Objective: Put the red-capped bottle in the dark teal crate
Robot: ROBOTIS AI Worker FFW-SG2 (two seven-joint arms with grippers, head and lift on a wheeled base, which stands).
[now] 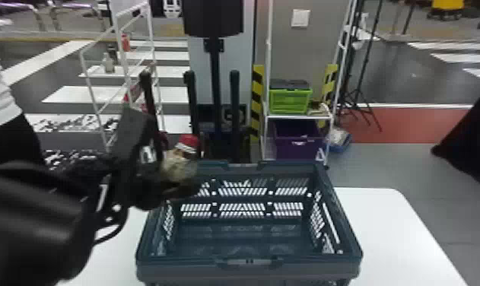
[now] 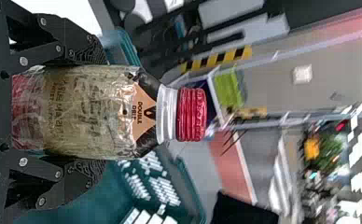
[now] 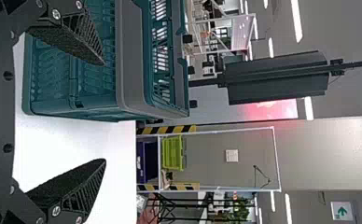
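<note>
Black left gripper [image 1: 170, 170] clamped on a clear, red-capped bottle [image 1: 181, 167], left of centre in the head view.
Right gripper [image 3: 105, 111], black, has its 2 fingers apart in the right wrist view; head view: open-topped dark teal plastic crate [image 1: 250, 269] on a white table [image 1: 383, 228], lower centre; bottle, cap up, by its upper-left corner; lime-green plastic crate [image 1: 290, 102] farther off, upper right.

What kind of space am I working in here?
Probably an indoor demo or test hall, judging by the striped floor markings, the white rack holding a green crate, and the tripod beside it.
</note>
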